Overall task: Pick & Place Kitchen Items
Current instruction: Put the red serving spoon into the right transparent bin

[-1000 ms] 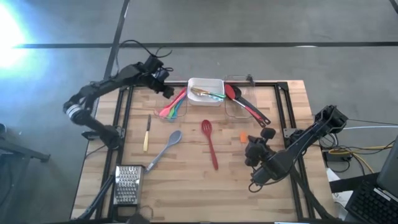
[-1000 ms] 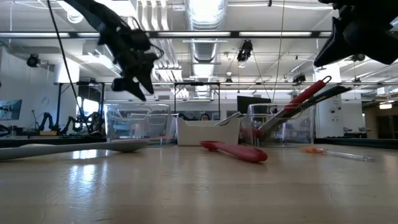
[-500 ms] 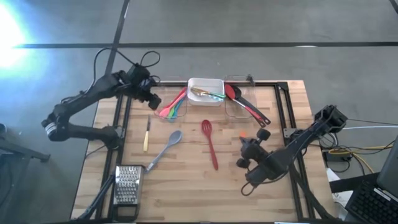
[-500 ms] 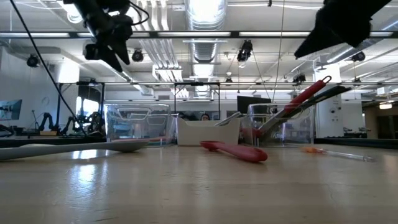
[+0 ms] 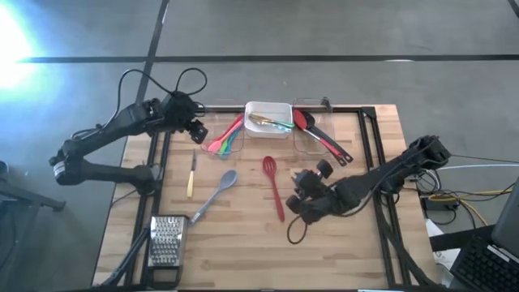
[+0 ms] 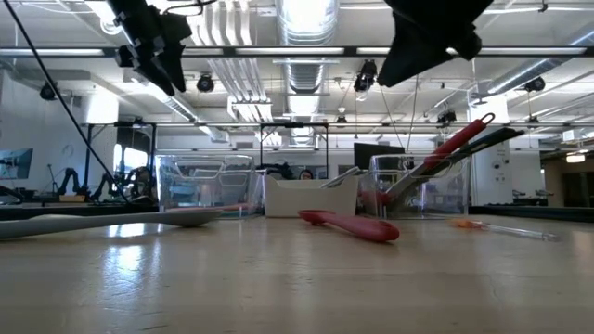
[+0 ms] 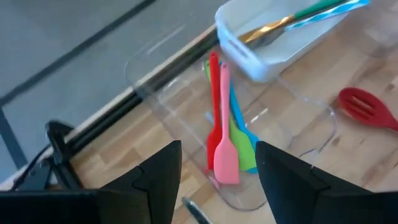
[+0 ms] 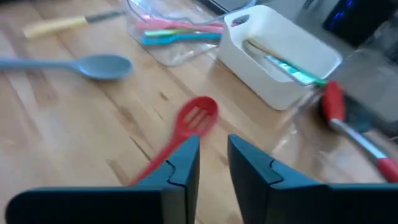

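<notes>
Red slotted spoon (image 5: 273,185), frame centre, flat on counter (image 5: 243,235) | light, stiff, slick; take mid-handle | my right hand (image 5: 297,205) beside it, slightly open, empty | left hand (image 5: 195,130) upper left, open, empty

Red slotted spoon (image 5: 273,186) flat at table centre, grey spoon (image 5: 216,193) at its 9 o'clock, yellow-handled knife (image 5: 191,175) beyond, coloured spatulas (image 5: 226,139) at 11 o'clock.

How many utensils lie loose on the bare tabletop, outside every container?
5: red slotted spoon mid-table, grey spoon to its left, yellow-handled knife further left, metal grater at near left, small orange-tipped item near the right claw, which may hide others.
</notes>
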Action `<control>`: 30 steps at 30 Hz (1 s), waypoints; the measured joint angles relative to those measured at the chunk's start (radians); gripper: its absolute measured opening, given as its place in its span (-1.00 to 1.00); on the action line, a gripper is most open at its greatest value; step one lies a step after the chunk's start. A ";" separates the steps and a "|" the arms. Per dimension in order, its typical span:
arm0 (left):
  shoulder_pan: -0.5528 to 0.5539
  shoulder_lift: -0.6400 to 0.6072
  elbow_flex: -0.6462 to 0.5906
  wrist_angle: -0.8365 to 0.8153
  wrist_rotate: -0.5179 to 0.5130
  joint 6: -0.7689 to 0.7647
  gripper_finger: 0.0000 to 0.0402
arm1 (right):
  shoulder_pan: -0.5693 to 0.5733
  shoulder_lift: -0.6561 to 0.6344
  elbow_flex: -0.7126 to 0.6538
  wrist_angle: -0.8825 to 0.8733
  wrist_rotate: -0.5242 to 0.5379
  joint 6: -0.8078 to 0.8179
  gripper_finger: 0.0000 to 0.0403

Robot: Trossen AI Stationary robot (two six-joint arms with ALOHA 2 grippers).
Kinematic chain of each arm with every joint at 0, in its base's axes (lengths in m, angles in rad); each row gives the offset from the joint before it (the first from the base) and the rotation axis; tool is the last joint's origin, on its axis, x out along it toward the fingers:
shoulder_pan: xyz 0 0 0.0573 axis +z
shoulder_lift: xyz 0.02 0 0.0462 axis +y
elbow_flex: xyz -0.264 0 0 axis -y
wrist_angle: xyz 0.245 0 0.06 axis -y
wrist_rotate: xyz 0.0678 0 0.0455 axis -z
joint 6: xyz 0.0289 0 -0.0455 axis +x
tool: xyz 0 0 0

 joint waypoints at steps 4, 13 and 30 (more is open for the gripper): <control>-0.014 -0.020 -0.037 0.085 -0.009 0.031 0.04 | -0.035 0.000 -0.004 0.107 -0.087 0.042 -0.46; -0.014 -0.065 -0.165 0.246 -0.010 0.076 0.04 | -0.116 0.001 -0.012 0.201 -0.227 0.095 -0.28; -0.016 -0.129 -0.393 0.544 0.004 0.002 0.04 | -0.164 0.131 -0.018 0.276 -0.269 0.034 -0.41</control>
